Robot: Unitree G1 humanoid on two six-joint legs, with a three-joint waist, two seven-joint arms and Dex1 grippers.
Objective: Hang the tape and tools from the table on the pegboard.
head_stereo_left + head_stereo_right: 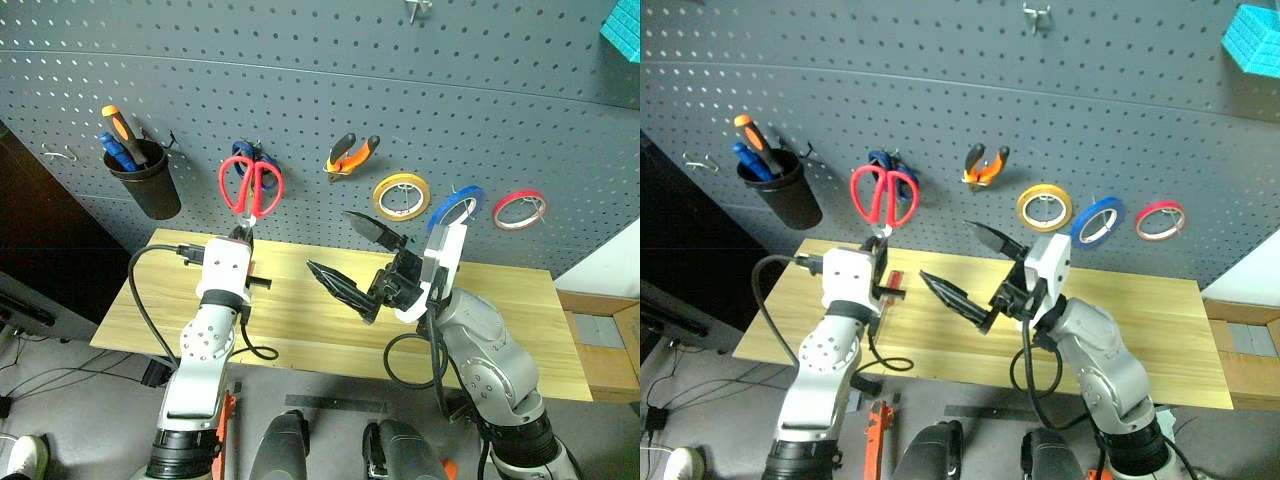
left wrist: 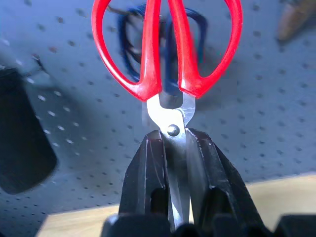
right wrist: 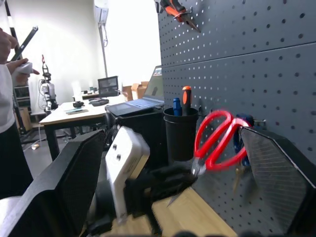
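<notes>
The red-looped scissors stand loops-up against the dark grey pegboard, overlapping the blue-looped scissors that hang there. My left gripper is shut on their blades just below the pivot. My right gripper hangs open and holding nothing above the middle of the wooden table. The orange-and-black pliers and the blue tape hang on the board. A slim dark red handle lies on the table beside my left wrist.
A black cup holding orange and blue handled tools hangs at the board's left. Yellow tape and red tape flank the blue ring. A person's hand and a desk with a laptop show in the right wrist view.
</notes>
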